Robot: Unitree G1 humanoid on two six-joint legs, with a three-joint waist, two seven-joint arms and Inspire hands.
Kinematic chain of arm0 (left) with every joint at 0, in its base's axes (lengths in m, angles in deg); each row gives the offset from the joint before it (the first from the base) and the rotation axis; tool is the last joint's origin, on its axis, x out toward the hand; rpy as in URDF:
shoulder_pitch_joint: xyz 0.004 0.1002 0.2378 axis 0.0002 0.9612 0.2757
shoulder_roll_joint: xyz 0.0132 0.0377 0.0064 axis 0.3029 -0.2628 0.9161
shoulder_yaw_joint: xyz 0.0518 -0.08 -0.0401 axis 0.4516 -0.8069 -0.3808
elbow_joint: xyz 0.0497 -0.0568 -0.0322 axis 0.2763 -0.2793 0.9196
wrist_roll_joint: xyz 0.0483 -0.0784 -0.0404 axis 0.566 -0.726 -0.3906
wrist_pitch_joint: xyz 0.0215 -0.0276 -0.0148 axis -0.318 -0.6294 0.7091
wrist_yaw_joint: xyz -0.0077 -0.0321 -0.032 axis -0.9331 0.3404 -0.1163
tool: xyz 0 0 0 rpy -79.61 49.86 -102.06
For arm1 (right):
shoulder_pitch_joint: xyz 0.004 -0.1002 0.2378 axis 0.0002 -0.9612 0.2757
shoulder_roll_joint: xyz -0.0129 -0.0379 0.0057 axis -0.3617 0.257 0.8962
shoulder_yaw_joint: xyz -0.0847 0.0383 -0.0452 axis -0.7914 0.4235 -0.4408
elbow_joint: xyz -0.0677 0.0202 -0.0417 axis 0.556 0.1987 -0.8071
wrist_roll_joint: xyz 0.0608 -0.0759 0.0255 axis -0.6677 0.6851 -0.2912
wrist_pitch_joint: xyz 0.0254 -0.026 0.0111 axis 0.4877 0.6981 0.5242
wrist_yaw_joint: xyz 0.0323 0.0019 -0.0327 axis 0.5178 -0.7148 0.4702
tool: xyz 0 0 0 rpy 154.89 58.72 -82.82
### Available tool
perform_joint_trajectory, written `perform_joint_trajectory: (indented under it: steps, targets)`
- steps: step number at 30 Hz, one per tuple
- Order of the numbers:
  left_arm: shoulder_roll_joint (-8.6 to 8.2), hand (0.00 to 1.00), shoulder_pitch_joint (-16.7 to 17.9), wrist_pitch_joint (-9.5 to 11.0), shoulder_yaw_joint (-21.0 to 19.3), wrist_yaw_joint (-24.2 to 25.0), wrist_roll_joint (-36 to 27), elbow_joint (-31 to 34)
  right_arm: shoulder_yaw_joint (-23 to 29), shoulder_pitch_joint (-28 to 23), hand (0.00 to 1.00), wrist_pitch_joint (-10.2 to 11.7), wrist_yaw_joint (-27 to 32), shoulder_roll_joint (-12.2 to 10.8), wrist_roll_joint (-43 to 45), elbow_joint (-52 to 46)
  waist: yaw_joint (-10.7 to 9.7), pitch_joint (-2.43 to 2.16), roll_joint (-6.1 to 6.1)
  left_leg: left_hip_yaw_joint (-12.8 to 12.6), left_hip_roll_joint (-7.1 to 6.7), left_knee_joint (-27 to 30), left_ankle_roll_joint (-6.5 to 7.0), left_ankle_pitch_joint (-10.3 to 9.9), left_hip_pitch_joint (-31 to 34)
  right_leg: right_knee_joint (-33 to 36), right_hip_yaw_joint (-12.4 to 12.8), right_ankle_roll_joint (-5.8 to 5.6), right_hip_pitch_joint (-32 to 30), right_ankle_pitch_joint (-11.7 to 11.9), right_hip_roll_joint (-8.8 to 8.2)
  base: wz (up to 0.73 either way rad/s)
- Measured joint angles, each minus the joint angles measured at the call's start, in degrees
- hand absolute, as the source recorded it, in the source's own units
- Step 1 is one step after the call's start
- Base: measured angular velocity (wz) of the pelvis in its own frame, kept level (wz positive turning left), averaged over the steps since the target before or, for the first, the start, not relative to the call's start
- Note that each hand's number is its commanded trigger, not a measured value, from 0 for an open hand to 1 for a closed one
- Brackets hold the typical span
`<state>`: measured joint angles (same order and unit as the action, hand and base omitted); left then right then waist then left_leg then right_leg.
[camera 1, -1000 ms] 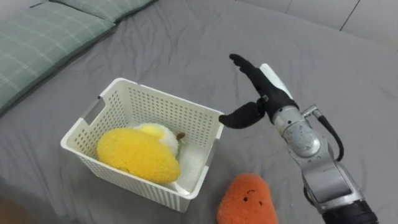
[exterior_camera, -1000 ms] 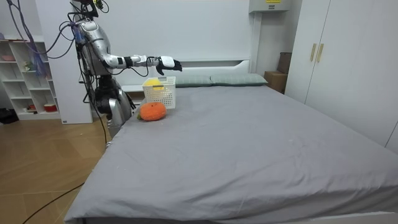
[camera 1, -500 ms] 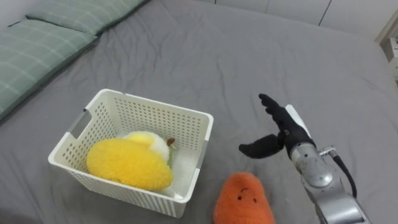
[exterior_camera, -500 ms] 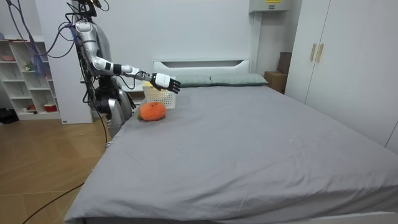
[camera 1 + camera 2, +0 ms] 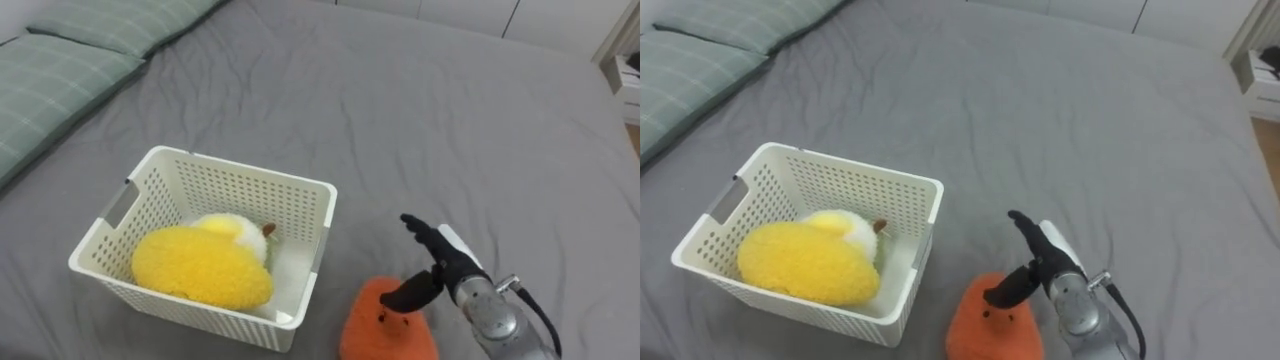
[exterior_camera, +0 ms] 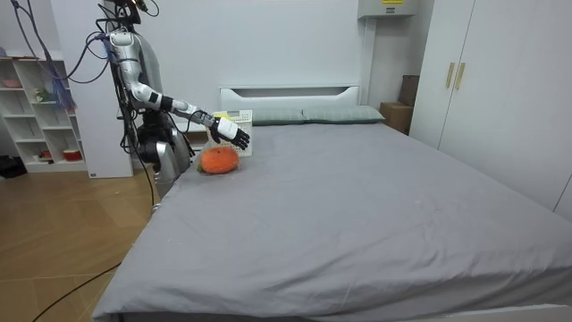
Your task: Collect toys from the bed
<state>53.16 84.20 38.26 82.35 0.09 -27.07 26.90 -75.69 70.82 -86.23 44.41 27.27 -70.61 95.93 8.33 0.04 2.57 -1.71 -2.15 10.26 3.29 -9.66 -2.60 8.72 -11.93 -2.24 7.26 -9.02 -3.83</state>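
Since a second ago the right hand [image 5: 443,268] has dropped from beside the white basket [image 5: 236,170] to the top of the orange plush toy [image 5: 384,332]. Its fingers are spread with the thumb out and grasp nothing; whether it touches the toy cannot be told. A yellow plush toy [image 5: 200,266] already lies in the basket. The orange one remains on the grey bed [image 5: 450,120] just beside the basket, so the task looks about half done.
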Motion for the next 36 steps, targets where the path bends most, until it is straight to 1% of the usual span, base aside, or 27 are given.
perform_joint_trajectory:
  steps: [5,8,12,14,18,19,21,22,23,24,25,28,36]
  targets:
    - [-0.34,0.00,0.4,-0.3,0.0,-0.2,-0.1,0.1,-0.2,0.0,0.00,-0.3,-3.5,-0.6,1.9,6.8,0.3,-0.02,0.04,0.1,-0.03,0.1,0.02,0.0,-0.1,0.0,0.2,-0.01,0.1,0.0,0.01,0.00]
    - [-0.61,0.00,0.6,-0.2,0.4,-0.3,0.0,0.0,-0.3,0.0,0.00,-0.3,-5.7,-1.1,2.5,10.5,0.4,0.06,-0.07,0.4,-0.01,0.3,-0.06,-0.1,-0.4,0.0,0.1,-0.01,0.6,0.0,0.12,0.01]
    - [-0.67,0.00,1.3,-0.2,0.3,-0.4,0.2,0.0,-0.9,-0.1,0.00,-0.3,-7.5,-1.2,2.5,11.4,1.1,0.19,-0.20,0.4,0.12,0.4,-0.19,-0.3,-0.8,0.0,0.2,-0.01,1.0,0.0,0.28,-0.01]
    - [-0.69,0.00,1.9,-1.0,0.3,-0.4,0.5,0.0,-1.0,-0.1,0.00,-0.3,-7.8,-1.4,3.4,11.8,1.7,0.25,-0.11,0.4,0.21,0.5,-0.24,-0.5,-1.0,-0.1,0.2,0.00,1.3,0.0,0.36,0.02]
    - [-0.83,0.00,3.3,-2.7,0.3,-0.1,0.7,0.0,-0.9,-0.1,0.00,-0.4,-9.0,-1.6,4.2,12.6,2.3,0.26,-0.03,0.7,0.26,1.2,-0.23,-0.8,-1.0,-0.2,-0.2,-0.01,1.8,0.0,0.38,0.04]
    - [-0.84,0.00,3.4,-2.9,0.3,-0.1,0.7,0.0,-0.9,-0.1,0.04,-0.4,-9.1,-1.5,4.2,12.7,2.4,0.26,-0.02,0.7,0.26,1.2,-0.24,-0.8,-1.0,-0.2,-0.2,-0.01,1.9,0.0,0.38,0.04]
    - [-0.92,0.00,3.4,-3.4,0.3,0.2,0.7,0.0,-0.8,-0.1,0.52,-0.5,-9.2,-1.5,4.2,12.9,2.9,0.27,0.02,0.8,0.25,1.5,-0.23,-0.9,-0.9,-0.2,-0.3,-0.01,1.9,0.0,0.38,0.00]
    - [-0.95,0.00,3.4,-3.5,0.3,0.2,0.7,0.0,-0.8,-0.1,0.73,-0.5,-9.2,-1.5,4.2,12.9,3.0,0.27,0.02,0.8,0.25,1.6,-0.23,-0.9,-0.9,-0.2,-0.3,-0.01,2.0,0.0,0.38,0.00]
    - [-0.98,0.00,3.4,-3.7,0.3,0.2,0.7,0.0,-1.0,0.0,0.82,-0.8,-9.2,-1.5,4.2,13.0,3.0,0.27,0.05,0.8,0.23,1.6,-0.23,-0.9,-0.9,-0.2,-0.4,-0.01,2.0,0.0,0.36,0.00]
    - [-1.00,0.00,3.4,-4.0,0.3,0.2,0.7,0.0,-1.2,0.2,0.98,-1.2,-9.2,-1.5,4.3,13.3,3.1,0.28,0.09,0.9,0.20,1.6,-0.22,-0.9,-0.9,-0.2,-0.5,-0.01,2.0,0.0,0.34,0.00]
    - [-1.01,0.00,3.4,-4.1,0.3,0.2,0.7,0.0,-1.3,0.2,1.00,-1.5,-9.2,-1.5,4.5,13.3,3.1,0.28,0.11,0.9,0.20,1.6,-0.22,-0.9,-0.9,-0.2,-0.5,-0.01,2.0,0.0,0.33,0.00]
    - [-1.06,0.00,3.4,-5.2,0.3,0.2,0.7,0.1,-1.5,0.2,1.00,-2.1,-9.1,-1.5,5.5,13.3,3.1,0.32,0.28,0.9,0.08,1.9,-0.19,-1.0,-0.7,-0.2,-0.8,0.03,2.1,-0.3,0.15,0.01]
    - [-1.17,0.00,3.1,-5.2,0.3,0.2,0.7,1.1,-1.9,0.3,1.00,-2.8,-8.7,-1.6,6.7,14.0,3.1,0.33,0.36,1.0,-0.35,2.6,0.19,-1.5,-0.3,-0.3,-0.8,-0.38,2.0,-0.9,-0.19,0.01]
